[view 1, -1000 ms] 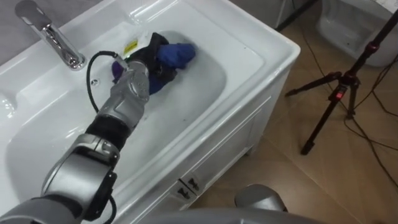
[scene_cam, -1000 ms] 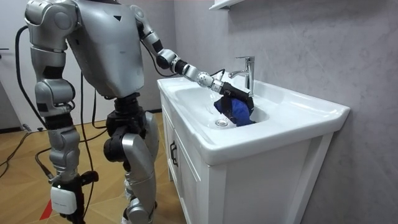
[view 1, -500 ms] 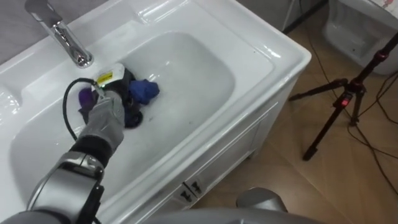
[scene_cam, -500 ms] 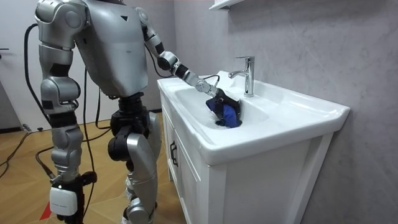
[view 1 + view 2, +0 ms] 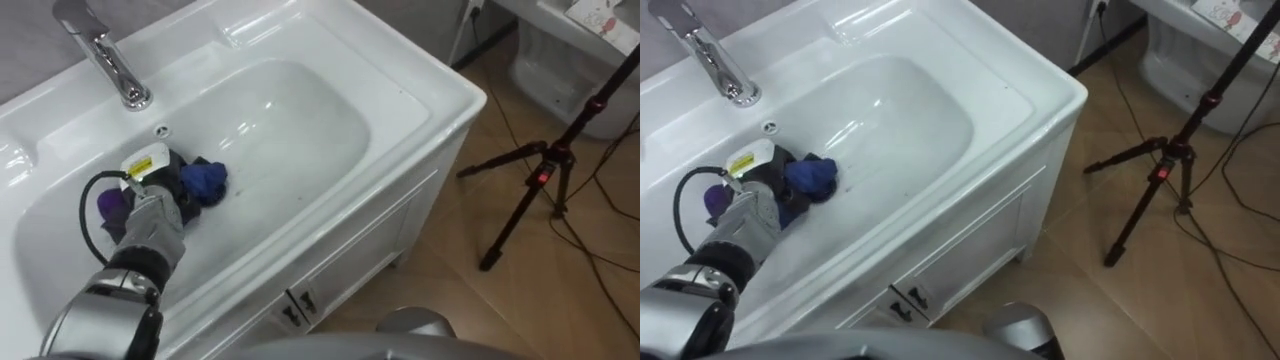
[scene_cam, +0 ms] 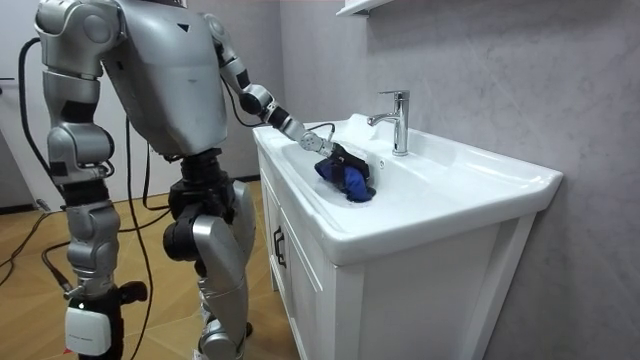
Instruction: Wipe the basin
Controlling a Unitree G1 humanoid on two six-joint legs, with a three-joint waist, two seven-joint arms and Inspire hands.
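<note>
As the robot's left hand [image 5: 150, 218] reaches down into the white basin [image 5: 300, 120], its dark fingers are curled round a bunched blue cloth [image 5: 205, 181] and hold it against the bowl's floor. Part of the cloth pokes out past the fingertips toward the middle of the bowl. Hand and cloth sit at the left end of the bowl, on the side nearer the robot, below the chrome faucet [image 5: 105, 62] and just in front of the small overflow hole [image 5: 162, 130] in the back wall.

The right hand [image 6: 86, 325] hangs at the robot's side, well apart from the work. The robot stands upright at the front of the white cabinet [image 6: 420, 290] that carries the basin, its left arm stretched out over the rim. A black tripod [image 5: 535, 185] stands on the wooden floor to the right of the cabinet.

Judged from this moment, the wipe is under way rather than finished. The cloth is in contact with the porcelain at one end only, while the middle and right of the bowl, its sloping walls and the flat rim all lie away from it. Those surfaces look glossy and show only a few small dark specks, so how much of them has been covered cannot be told. What seems left is to sweep the cloth across the rest of the bowl.
</note>
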